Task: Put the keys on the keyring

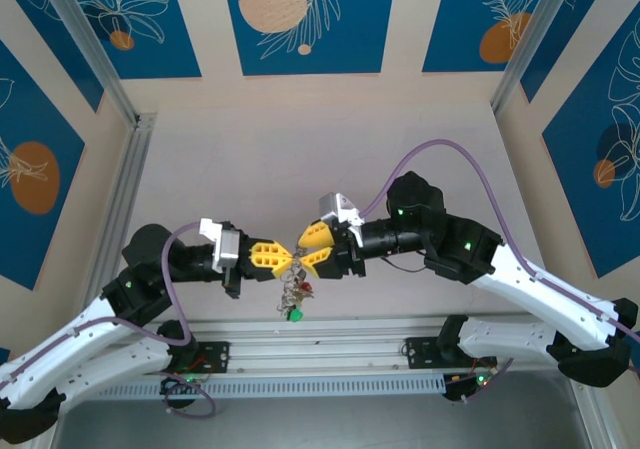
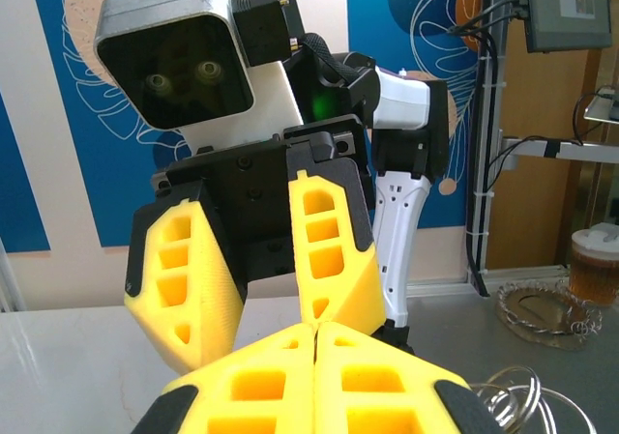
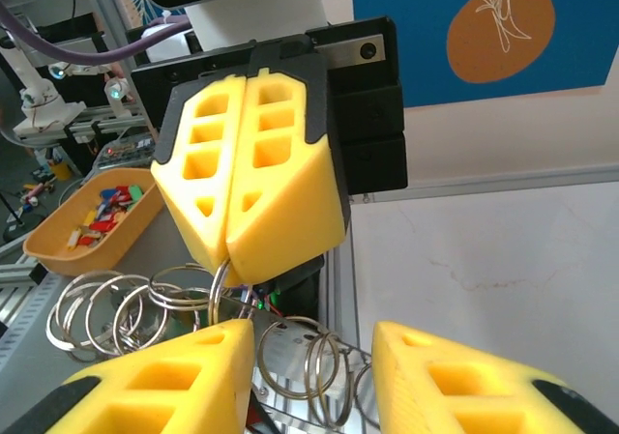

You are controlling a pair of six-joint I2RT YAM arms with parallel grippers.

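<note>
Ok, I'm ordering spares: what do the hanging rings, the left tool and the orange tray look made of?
The rings: thin steel-like wire, shiny, with bright glints. The left tool, shut on one: matte yellow plastic with open cells, probably printed. The tray: smooth orange plastic, apparently.

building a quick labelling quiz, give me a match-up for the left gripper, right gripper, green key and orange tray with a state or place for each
1 left gripper
2 right gripper
3 green key
4 orange tray

a jaws apart
b lowest in the hanging bunch
c shut on the keyring
d holds loose coloured keys

Pairs: 1-c, 2-a, 3-b, 4-d
</note>
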